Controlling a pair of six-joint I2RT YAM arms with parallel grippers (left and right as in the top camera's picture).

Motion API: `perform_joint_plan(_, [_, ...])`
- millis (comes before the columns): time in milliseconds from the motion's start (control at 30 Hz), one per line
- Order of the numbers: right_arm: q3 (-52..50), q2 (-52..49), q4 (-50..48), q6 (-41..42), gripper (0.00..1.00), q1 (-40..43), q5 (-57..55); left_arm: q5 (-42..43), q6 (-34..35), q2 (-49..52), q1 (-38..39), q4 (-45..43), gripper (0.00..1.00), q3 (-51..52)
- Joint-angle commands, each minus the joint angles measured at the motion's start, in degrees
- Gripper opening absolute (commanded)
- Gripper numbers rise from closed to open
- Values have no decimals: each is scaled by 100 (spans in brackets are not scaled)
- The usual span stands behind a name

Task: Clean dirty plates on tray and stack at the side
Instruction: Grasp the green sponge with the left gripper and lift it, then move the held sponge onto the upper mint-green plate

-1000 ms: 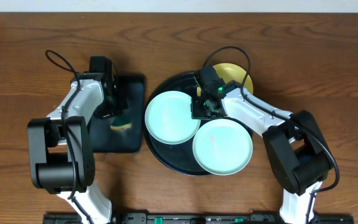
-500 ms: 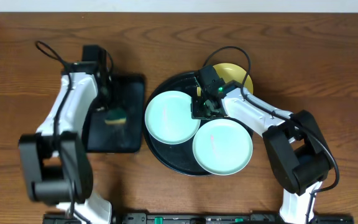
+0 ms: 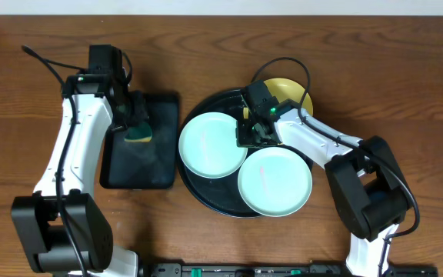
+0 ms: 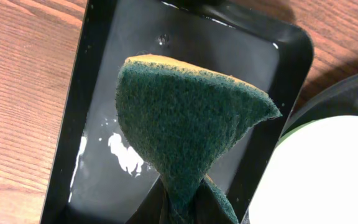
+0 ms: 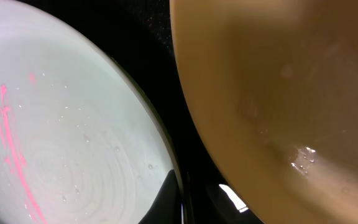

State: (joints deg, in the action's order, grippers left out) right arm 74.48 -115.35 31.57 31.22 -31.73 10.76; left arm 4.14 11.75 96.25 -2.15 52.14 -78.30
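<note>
Two mint plates [image 3: 212, 145] [image 3: 275, 181] and a yellow plate [image 3: 289, 92] lie on the round black tray [image 3: 197, 191]. My arm partly covers the yellow one. My right gripper [image 3: 254, 135] is down between the plates. In the right wrist view it [image 5: 184, 205] pinches the rim of a mint plate [image 5: 55, 124] with pink streaks, beside the wet yellow plate [image 5: 278, 81]. My left gripper [image 3: 134, 121] is shut on the green sponge [image 3: 138, 134] above the rectangular tray. In the left wrist view the sponge [image 4: 185, 118] hangs from the gripper [image 4: 188, 211].
The small rectangular black tray [image 3: 141, 165] lies left of the round tray, with wet patches on its floor [image 4: 98, 93]. A mint plate's edge [image 4: 328, 174] shows at right in the left wrist view. Bare wooden table [image 3: 406, 77] lies on all sides.
My left arm has swung up and back, lifting the sponge off the rectangular tray toward its far end. My right gripper has stayed where it was.
</note>
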Motion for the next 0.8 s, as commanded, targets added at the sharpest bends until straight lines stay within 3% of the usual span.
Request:
perform_joint_plan(0, [92,-153,-70,-9,1,-20,284,-50,-111,-13,-28,9,7,35])
perform_joint_plan(267, [90,-153,-96,-61,1,-15,304,109,-111,-11,90,2,8,35])
perform_joint_plan(767, [90,-153,-68,-63,1,-13,323,273,852,407,1563,-442,7,42])
